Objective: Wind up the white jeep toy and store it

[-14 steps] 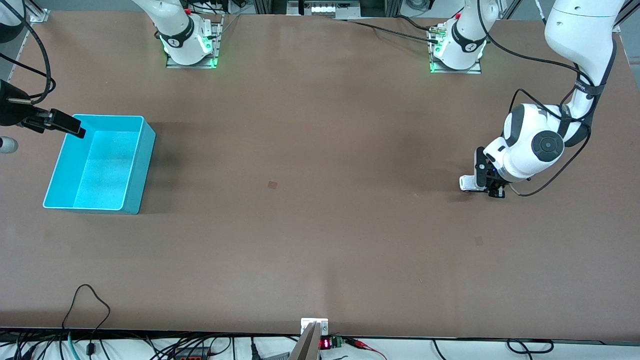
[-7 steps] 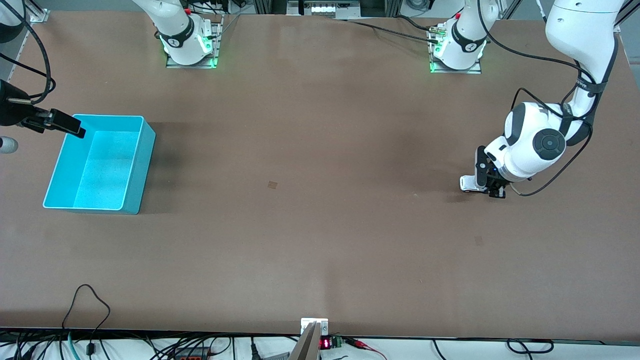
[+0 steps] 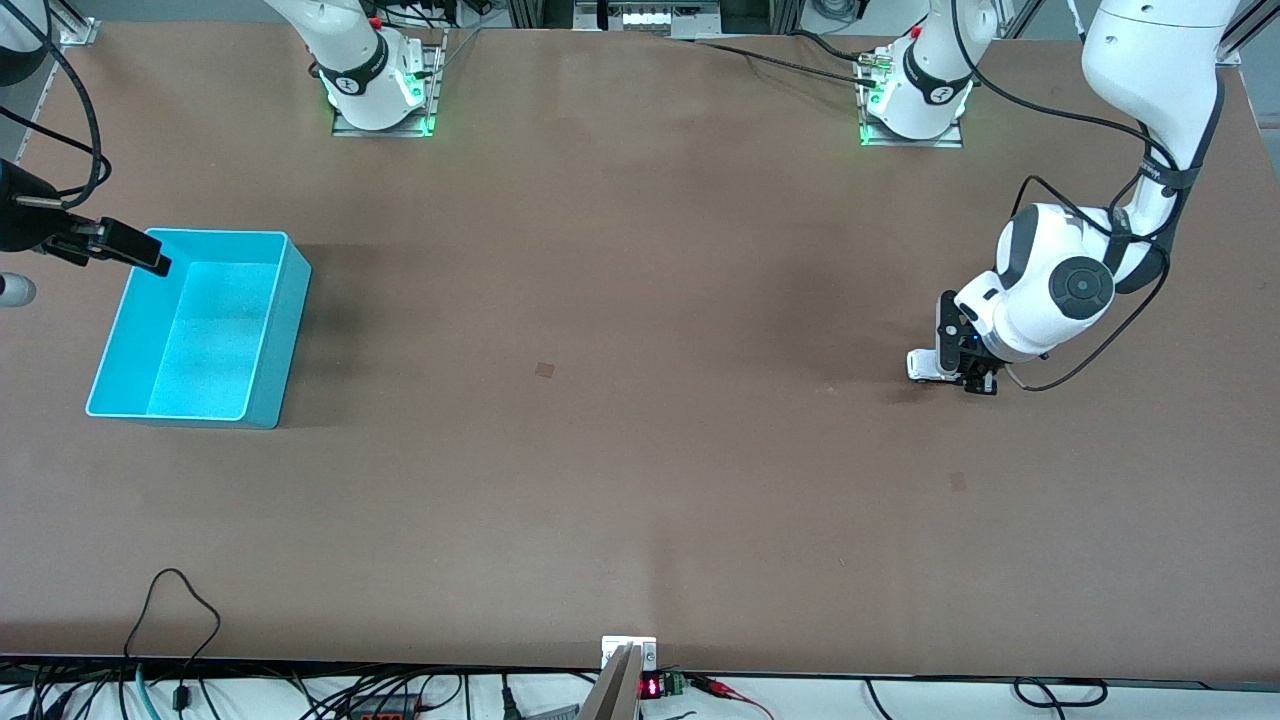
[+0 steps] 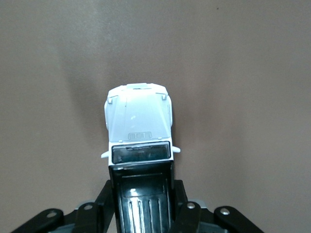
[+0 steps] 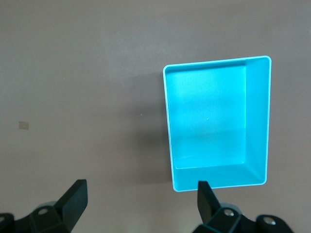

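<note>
The white jeep toy [image 3: 920,366] is small and boxy, with a black roof, and sits low at the table surface toward the left arm's end. My left gripper [image 3: 962,372] is shut on its rear part. In the left wrist view the jeep [image 4: 138,128] points away from the gripper [image 4: 141,206], and black fingers [image 4: 182,206] press both sides of the black roof. The teal bin [image 3: 287,330] stands empty at the right arm's end. My right gripper [image 3: 135,250] waits open over the bin's rim. In the right wrist view the gripper [image 5: 141,196] is open, with the bin [image 5: 257,121] below it.
Small tan marks lie on the brown table, one mid-table [image 3: 544,369] and one [image 3: 958,481] nearer the front camera than the jeep. Cables [image 3: 170,600] and a small device [image 3: 630,680] sit at the front edge.
My left gripper has moved the jeep a short way along the table toward the right arm's end. The right arm has not moved.
</note>
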You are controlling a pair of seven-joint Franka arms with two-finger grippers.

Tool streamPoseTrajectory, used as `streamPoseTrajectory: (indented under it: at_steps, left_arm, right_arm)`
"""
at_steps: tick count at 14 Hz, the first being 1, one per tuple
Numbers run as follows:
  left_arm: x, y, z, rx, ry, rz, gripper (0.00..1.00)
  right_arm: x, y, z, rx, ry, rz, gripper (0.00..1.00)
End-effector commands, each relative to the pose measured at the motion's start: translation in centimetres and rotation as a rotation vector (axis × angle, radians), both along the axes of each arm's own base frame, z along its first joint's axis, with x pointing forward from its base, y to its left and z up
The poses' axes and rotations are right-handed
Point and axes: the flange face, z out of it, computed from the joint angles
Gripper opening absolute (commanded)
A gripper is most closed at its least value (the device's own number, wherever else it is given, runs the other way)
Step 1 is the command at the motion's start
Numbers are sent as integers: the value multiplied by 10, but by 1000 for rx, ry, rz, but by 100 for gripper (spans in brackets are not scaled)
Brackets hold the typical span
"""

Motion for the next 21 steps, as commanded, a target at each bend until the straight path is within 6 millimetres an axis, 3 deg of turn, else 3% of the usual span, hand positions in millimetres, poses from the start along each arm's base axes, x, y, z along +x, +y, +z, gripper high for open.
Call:
streamPoseTrajectory:
  at_steps: [1, 12, 21]
  left_arm:
    - [-4, 0, 3, 10, -3, 1, 27]
    - [-7, 7, -8, 14, 13, 69, 24]
    - [-6, 13, -10, 39, 17, -67, 22]
  right_arm:
    - [-2, -2, 4, 17, 0, 10, 100]
    - [-2, -2, 4, 17, -1, 10, 100]
    - [-2, -2, 4, 17, 0, 10, 100]
